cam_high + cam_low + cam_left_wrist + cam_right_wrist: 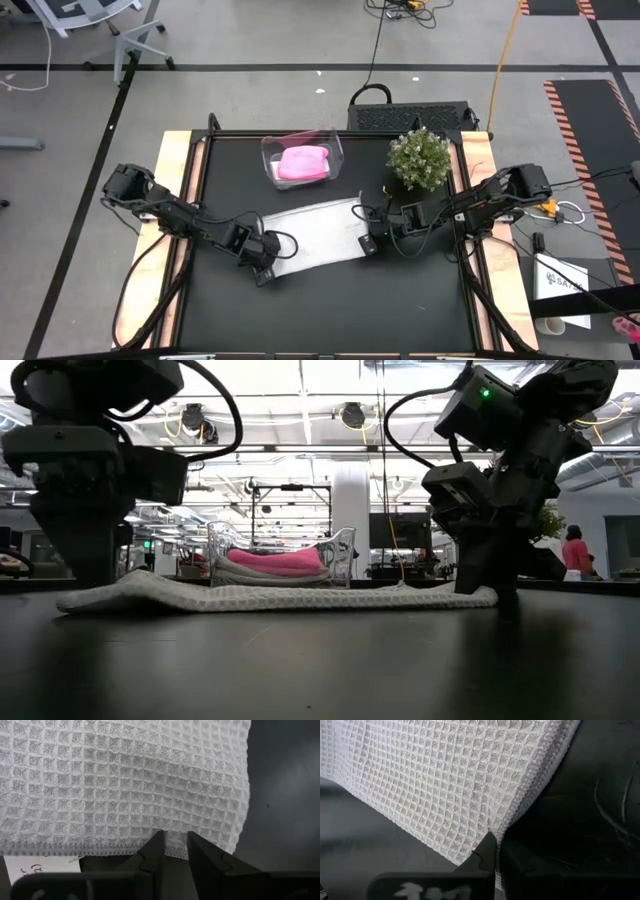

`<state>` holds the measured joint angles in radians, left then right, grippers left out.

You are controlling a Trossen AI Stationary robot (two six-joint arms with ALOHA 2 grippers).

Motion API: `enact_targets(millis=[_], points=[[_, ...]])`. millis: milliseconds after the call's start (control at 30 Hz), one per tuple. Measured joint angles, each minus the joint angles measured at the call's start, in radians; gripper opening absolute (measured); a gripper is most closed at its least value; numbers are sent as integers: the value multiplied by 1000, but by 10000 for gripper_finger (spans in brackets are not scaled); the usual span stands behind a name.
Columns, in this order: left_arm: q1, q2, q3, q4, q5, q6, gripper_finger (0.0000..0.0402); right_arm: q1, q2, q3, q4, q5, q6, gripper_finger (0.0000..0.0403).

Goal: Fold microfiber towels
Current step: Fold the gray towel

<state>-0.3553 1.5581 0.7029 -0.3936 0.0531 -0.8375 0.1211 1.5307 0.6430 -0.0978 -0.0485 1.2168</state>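
Observation:
A white waffle-weave towel lies spread flat on the black table; it also shows in the low view. My left gripper is down at the towel's near left corner, slightly open at its hem. My right gripper is down at the towel's right end, shut on its edge. A pink towel lies folded in a clear plastic bin at the far middle, on top of a pale towel. My left gripper has its two fingers apart at the towel's hemmed near edge, close to the left corner. The fingers come low from the near left. The towel lies on the table, slack. My right gripper pinches the towel's stitched right edge between its two fingers, near the near corner. The fingers come low from the table's right side. The towel lies on the table, slack.
A small potted plant stands at the far right, close behind my right arm. The bin stands just beyond the towel's far edge. Bare black table lies between the towel and the near edge. A person stands far off in the room.

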Motion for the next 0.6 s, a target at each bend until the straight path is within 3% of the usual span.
enact_targets(millis=[600], points=[[-28,2,-2,78,11,-6,88,-1,-218,-3,-194,44,45,0]])
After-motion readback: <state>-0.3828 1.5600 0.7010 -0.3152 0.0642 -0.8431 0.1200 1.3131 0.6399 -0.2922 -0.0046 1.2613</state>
